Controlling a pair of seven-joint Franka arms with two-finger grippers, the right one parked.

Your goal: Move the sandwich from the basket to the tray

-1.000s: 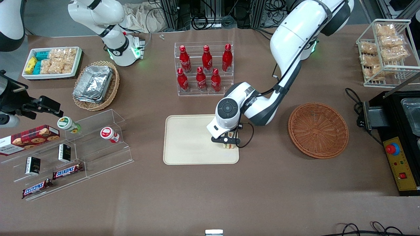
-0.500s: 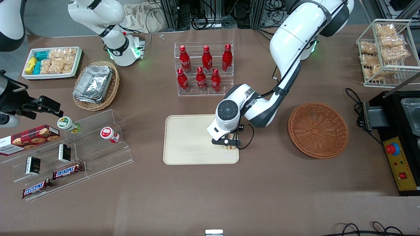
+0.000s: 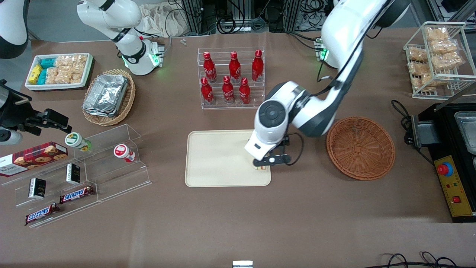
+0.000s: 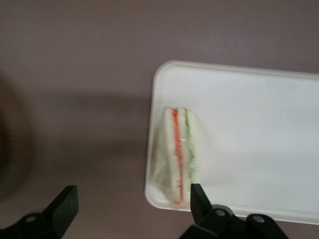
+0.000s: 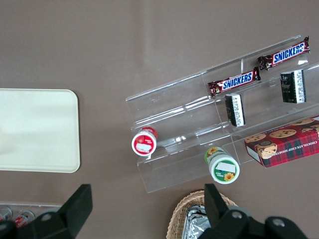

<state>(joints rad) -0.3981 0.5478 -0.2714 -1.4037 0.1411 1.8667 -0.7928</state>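
The sandwich (image 3: 261, 167) lies on its side in the corner of the cream tray (image 3: 215, 160) nearest the basket. In the left wrist view the sandwich (image 4: 178, 149) shows its red, orange and green layers close to the tray's (image 4: 249, 124) rim. My left gripper (image 3: 270, 160) hangs above that corner. It is open and empty (image 4: 132, 205). One fingertip (image 4: 198, 195) is over the sandwich's end and the other over bare table. The reddish-brown wicker basket (image 3: 360, 147) sits empty beside the tray, toward the working arm's end.
A clear rack of red bottles (image 3: 230, 78) stands farther from the front camera than the tray. Toward the parked arm's end are clear stepped shelves (image 3: 93, 167) with snacks, a tan basket of foil containers (image 3: 108, 96) and a white bin (image 3: 59, 70). A wire rack (image 3: 438, 59) and a black appliance (image 3: 453, 149) stand at the working arm's end.
My left gripper has lifted off the sandwich and shifted a little toward the basket. The sandwich stays on the tray's corner.
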